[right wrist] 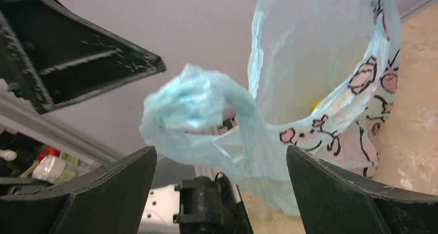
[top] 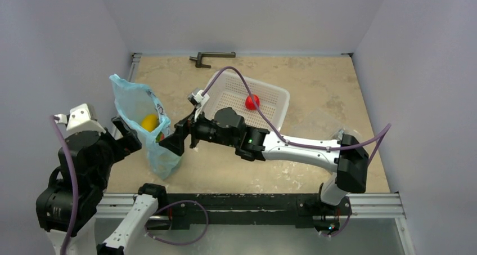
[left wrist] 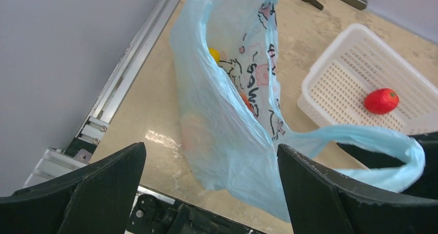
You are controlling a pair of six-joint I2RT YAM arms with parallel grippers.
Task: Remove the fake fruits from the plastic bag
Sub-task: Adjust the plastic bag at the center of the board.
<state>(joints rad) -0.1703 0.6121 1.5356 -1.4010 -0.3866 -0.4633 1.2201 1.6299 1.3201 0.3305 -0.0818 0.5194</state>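
Plastic bag (top: 140, 111): thin, crinkled, light blue and translucent, with a pink-and-white cartoon print and black lettering on one wall. It stands upright on the table, left of centre, mouth open upward. One loop handle (left wrist: 372, 141) trails out sideways, twisted. Yellow fruit (top: 149, 122): inside, visible through the mouth. Red-orange fruit (left wrist: 248, 102): lower inside, seen by the printed wall. Other contents indistinct

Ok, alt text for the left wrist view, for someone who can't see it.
A light blue plastic bag with a cartoon print stands open, seen between two spread black fingers, a yellow fruit inside. To its right, a white basket holds a red fruit.
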